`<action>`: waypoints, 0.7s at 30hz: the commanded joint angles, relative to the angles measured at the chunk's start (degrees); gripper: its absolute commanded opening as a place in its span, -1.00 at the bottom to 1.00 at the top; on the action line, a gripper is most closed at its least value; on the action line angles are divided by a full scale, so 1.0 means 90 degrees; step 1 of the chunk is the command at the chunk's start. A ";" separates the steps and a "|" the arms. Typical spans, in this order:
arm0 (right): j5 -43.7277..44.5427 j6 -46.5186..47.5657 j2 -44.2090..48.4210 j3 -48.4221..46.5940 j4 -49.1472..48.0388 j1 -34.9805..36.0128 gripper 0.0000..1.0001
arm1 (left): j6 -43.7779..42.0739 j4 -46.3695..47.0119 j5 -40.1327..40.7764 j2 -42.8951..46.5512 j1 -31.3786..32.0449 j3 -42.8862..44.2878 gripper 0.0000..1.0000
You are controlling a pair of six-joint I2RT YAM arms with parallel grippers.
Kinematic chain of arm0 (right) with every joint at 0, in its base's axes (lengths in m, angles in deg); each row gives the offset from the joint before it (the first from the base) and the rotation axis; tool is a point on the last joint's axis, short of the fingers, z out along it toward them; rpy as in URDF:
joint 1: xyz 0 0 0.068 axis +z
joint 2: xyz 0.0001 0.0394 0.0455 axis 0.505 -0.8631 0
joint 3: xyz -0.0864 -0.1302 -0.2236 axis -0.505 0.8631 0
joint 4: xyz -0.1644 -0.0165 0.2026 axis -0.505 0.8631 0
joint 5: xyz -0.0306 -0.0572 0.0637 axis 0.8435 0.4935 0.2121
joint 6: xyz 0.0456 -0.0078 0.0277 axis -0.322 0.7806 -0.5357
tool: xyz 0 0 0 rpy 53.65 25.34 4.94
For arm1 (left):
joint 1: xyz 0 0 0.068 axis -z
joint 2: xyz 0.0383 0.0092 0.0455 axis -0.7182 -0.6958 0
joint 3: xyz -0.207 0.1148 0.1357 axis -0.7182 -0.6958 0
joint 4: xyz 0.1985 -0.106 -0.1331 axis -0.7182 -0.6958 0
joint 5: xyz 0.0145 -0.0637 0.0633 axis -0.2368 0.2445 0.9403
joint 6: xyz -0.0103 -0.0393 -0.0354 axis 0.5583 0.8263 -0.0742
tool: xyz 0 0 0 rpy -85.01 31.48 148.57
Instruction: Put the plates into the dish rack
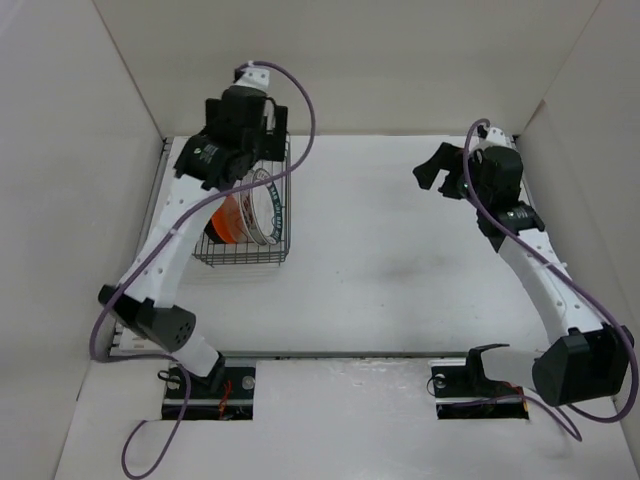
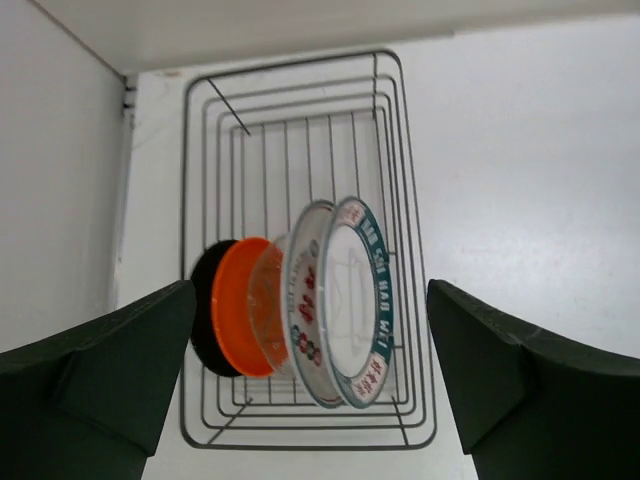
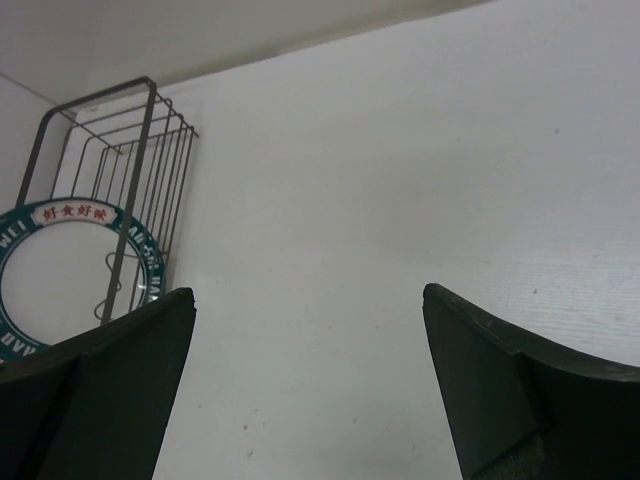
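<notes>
The dish rack (image 2: 300, 130) is a dark wire basket at the far left of the table, also in the top view (image 1: 240, 258). Five plates stand on edge in its near end: black (image 2: 203, 310), orange (image 2: 232, 300), clear glass (image 2: 266, 300), white with red characters (image 2: 300, 300), and the green-rimmed white one (image 2: 378, 290). My left gripper (image 2: 310, 290) is open and empty, hovering above the plates. My right gripper (image 3: 309, 293) is open and empty over bare table at the far right (image 1: 437, 168). It sees the green-rimmed plate (image 3: 70, 215) and the rack's end (image 3: 140, 150).
White walls enclose the table at the back, left and right. The rack's far half (image 2: 300, 160) holds no plates. The left wall stands close beside the rack (image 2: 60, 200).
</notes>
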 commanded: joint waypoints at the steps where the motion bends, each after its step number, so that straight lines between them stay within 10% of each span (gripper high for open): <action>1: 0.1045 0.0552 0.0043 -0.1200 0.1265 0.0296 1.00 | -0.0297 0.0533 -0.0069 0.0924 -0.0565 -0.0086 1.00; 11: 0.3311 0.0856 0.1243 -0.2989 0.4207 0.1136 1.00 | -0.0580 0.1578 -0.1368 0.3462 -0.2197 -0.2956 1.00; 21: 0.3586 0.0855 0.2777 -0.3682 0.5604 0.1195 1.00 | -0.0639 0.0985 -0.0969 0.5699 -0.2472 -0.3515 1.00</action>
